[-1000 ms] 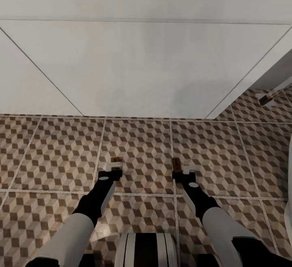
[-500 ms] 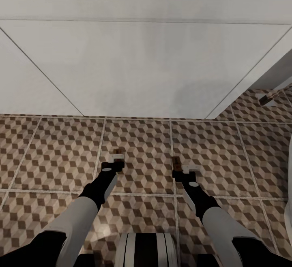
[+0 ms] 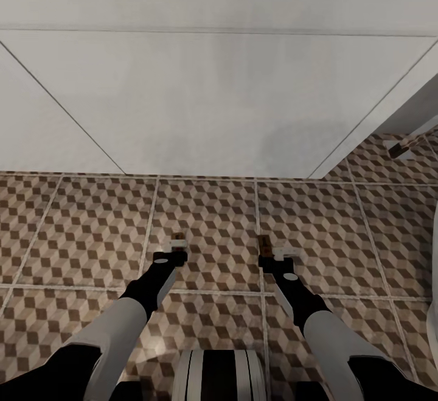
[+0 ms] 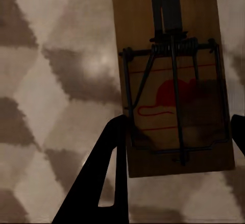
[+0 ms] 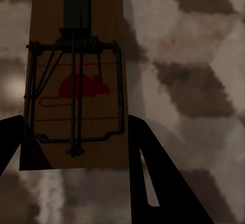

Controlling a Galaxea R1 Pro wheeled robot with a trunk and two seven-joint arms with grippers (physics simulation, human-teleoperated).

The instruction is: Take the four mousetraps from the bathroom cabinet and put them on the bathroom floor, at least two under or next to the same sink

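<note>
Head view: each gripper, left (image 3: pixel 177 244) and right (image 3: pixel 272 251), clamping a mousetrap (image 4: pixel 171 81) above bathroom floor (image 3: pixel 91 224).

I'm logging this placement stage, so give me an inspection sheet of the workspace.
Surface: bathroom floor, cube-patterned tiles, pale grout.
Job's things: one mousetrap between the left gripper's fingers, another mousetrap between the right's; a small brown item lies far right, too small to identify.
Clutter: nothing seen.
Grippers: left gripper and right gripper each shut on a trap, low over the tiles.
Cables: nothing seen.
Surroundings: white unit ahead.
</note>
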